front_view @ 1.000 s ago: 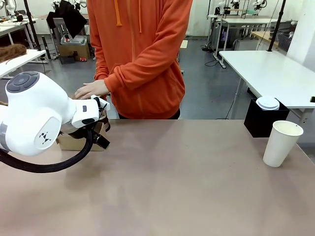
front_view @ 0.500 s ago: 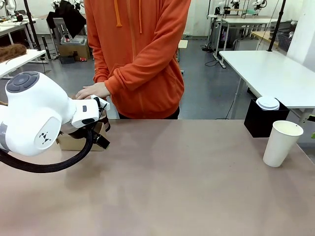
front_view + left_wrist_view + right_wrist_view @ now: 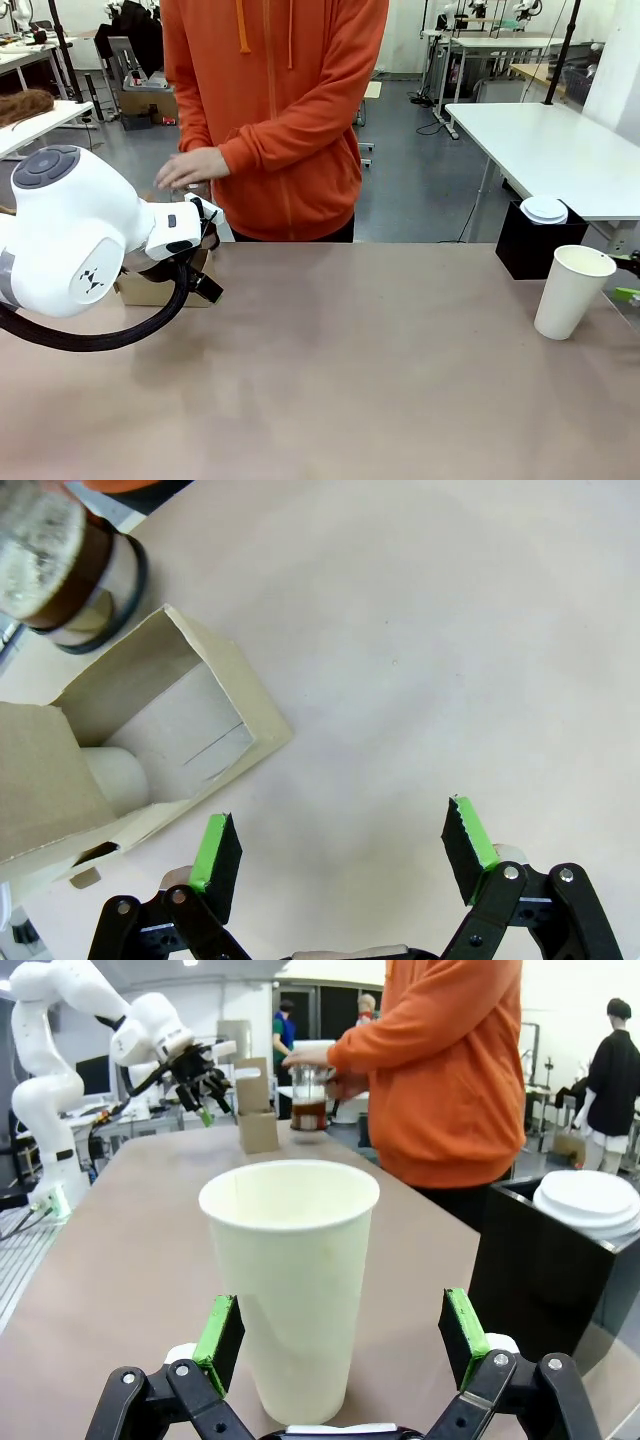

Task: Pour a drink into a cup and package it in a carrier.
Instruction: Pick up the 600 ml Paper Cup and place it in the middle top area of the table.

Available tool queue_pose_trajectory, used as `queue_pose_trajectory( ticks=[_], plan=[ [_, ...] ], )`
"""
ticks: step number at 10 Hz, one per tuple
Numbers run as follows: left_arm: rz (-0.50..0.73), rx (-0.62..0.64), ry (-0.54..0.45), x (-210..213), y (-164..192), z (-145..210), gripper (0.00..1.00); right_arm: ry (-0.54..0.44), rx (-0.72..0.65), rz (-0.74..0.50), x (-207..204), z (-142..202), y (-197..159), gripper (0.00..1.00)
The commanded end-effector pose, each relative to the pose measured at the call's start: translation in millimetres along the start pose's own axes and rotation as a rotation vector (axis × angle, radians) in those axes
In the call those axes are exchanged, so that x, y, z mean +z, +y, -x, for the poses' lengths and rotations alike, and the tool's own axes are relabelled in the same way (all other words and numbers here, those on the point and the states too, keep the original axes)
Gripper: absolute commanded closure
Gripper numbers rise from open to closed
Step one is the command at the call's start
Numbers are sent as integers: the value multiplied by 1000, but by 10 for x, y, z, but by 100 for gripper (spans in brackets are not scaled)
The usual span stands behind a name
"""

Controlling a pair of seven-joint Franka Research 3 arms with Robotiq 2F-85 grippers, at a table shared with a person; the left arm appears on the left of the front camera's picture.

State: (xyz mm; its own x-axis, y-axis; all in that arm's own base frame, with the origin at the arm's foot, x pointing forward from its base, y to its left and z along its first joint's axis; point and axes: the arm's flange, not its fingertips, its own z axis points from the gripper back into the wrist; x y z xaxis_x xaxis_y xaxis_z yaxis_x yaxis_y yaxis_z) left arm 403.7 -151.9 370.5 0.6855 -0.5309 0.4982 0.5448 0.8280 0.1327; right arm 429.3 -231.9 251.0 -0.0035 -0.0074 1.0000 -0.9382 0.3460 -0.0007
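**A:** Starting with the left claw (image 3: 338, 825), how wide are its jaws held?

**B:** They are spread fully apart and nothing is gripped between them. The green pads (image 3: 207, 852) are seen over the bare bench (image 3: 450, 630), and one pad is just beside the edge of the carrier (image 3: 170, 720). Whether that pad touches the cardboard cannot be told.

**A:** And how is the right claw (image 3: 340, 1308) held?

**B:** It is also opened wide, and it is empty. The cup (image 3: 290, 1260) is placed upright on the bench just ahead of it and is seen between the two pads, with a gap at each side. So the cup is not touched. Its top is open.

**A:** Where is the drink (image 3: 308, 1115) found?

**B:** It is seen as a dark layer inside the glass press pot (image 3: 308, 1090), which is set beside the carrier at the far left end of the bench. A hand (image 3: 305, 1057) of the person is laid on top of the pot.

**A:** Is something else placed near the cup?

**B:** A white lid (image 3: 590, 1200) is laid on a black box (image 3: 520, 1270) close to it.
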Motion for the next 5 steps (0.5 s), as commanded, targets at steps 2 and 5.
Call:
queue_pose_trajectory(
  ticks=[2,5],
  plan=[
    [1,1,0,2,3,3,0,21,-12,-22,-169,180,44,0],
    [1,1,0,2,3,3,0,22,-37,-61,-290,278,103,0]
  ],
)
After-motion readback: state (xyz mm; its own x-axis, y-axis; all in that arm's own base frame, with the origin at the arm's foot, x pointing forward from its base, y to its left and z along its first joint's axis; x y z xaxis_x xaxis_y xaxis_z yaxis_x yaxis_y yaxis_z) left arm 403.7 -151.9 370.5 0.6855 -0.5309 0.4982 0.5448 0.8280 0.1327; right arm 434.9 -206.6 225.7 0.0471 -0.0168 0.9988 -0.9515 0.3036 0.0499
